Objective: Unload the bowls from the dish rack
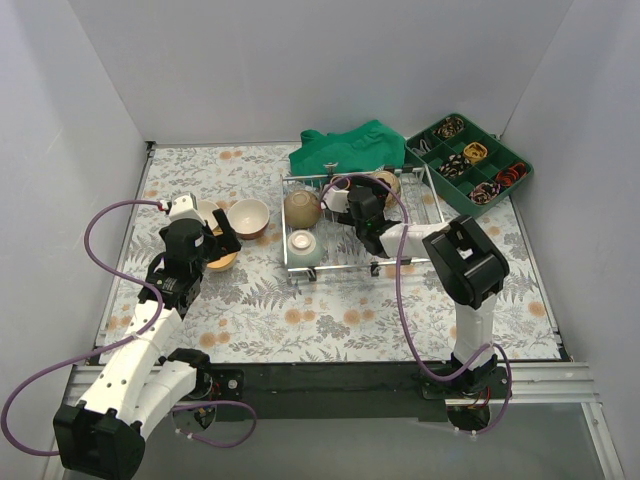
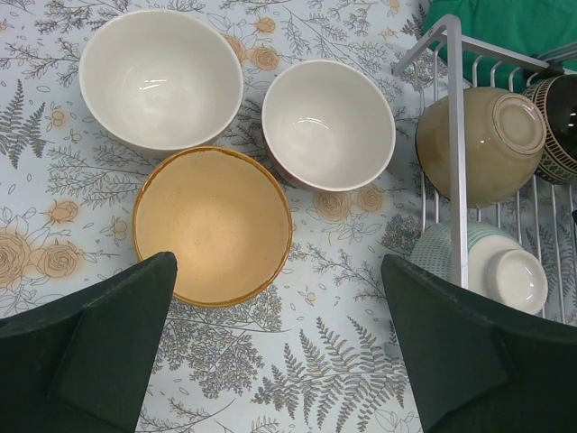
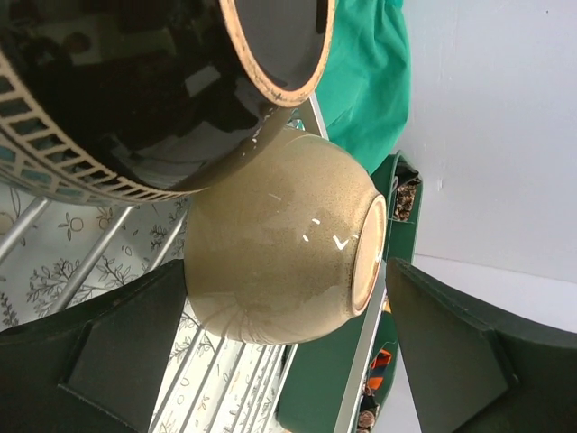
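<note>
Bowls lie in the dish rack (image 2: 455,135) at mid-table. An olive bowl (image 2: 478,144) lies on its side at the left end with a pale green bowl (image 2: 491,271) upside down in front of it. A black bowl (image 3: 108,90) with a patterned outside sits beside them, and a second olive bowl (image 3: 279,244) is tipped on its side towards the far right.

All four look like glazed ceramic. I would judge them stiff, fairly heavy, slick on the outside and liable to chip against the wires. The rim is probably the surest hold, one finger inside and one outside, because the round belly offers little purchase.

The right gripper (image 3: 286,271) reaches into the rack with its jaws spread wide either side of the second olive bowl. It may be just short of that bowl, as the wrist view does not show contact.

The left gripper (image 2: 279,266) hangs open and empty over the table (image 1: 300,320) left of the rack. Below it an amber bowl (image 2: 214,225) and two white bowls (image 2: 160,79) stand upright, close together and with nothing in them.

A green cloth (image 1: 345,150) lies bunched behind the rack. A compartment tray (image 1: 437,180) sits at the far right, its cells holding small mixed items too small to name.
</note>
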`<state>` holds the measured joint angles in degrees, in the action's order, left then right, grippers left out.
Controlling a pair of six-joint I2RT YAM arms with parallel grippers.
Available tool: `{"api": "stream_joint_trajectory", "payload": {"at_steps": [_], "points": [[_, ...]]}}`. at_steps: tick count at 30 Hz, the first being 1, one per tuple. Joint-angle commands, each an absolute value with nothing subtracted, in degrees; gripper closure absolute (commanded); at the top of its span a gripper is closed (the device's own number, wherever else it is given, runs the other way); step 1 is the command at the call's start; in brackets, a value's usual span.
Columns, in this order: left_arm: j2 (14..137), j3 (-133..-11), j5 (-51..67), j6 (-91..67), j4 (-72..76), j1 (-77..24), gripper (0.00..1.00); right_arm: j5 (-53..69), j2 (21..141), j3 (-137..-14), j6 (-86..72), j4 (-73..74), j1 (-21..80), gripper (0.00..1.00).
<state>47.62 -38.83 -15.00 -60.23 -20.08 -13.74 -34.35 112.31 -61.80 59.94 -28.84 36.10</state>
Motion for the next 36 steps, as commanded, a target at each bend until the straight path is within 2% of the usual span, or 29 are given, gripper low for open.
{"api": "stream_joint_trajectory", "payload": {"at_steps": [1, 5, 11, 15, 23, 36], "points": [[46.76, -38.15, -15.12, -59.68, -20.04, -13.97, 0.02, -38.05, 114.52, -63.37, 58.8, -34.28, 35.51, 0.02], [46.41, -37.97, -14.68, -59.68, -19.78, -13.97, 0.02, -39.11, 115.4, -63.63, 57.57, -35.07, 35.51, 0.07], [46.32, -37.79, -14.06, -59.5, -19.42, -13.97, 0.02, -39.37, 112.16, -62.41, 55.28, -35.07, 35.51, 0.28], [46.23, -37.79, -13.8, -59.5, -19.34, -13.97, 0.02, -39.64, 109.25, -61.09, 54.49, -34.98, 35.77, 0.46], [46.06, -37.53, -13.54, -59.33, -19.07, -13.97, 0.02, -39.81, 103.02, -60.21, 51.07, -30.77, 36.3, 0.61], [45.7, -37.09, -11.43, -58.97, -18.28, -13.97, 0.02, -34.28, 93.78, -62.57, 32.53, -12.59, 36.39, 0.75]]}}
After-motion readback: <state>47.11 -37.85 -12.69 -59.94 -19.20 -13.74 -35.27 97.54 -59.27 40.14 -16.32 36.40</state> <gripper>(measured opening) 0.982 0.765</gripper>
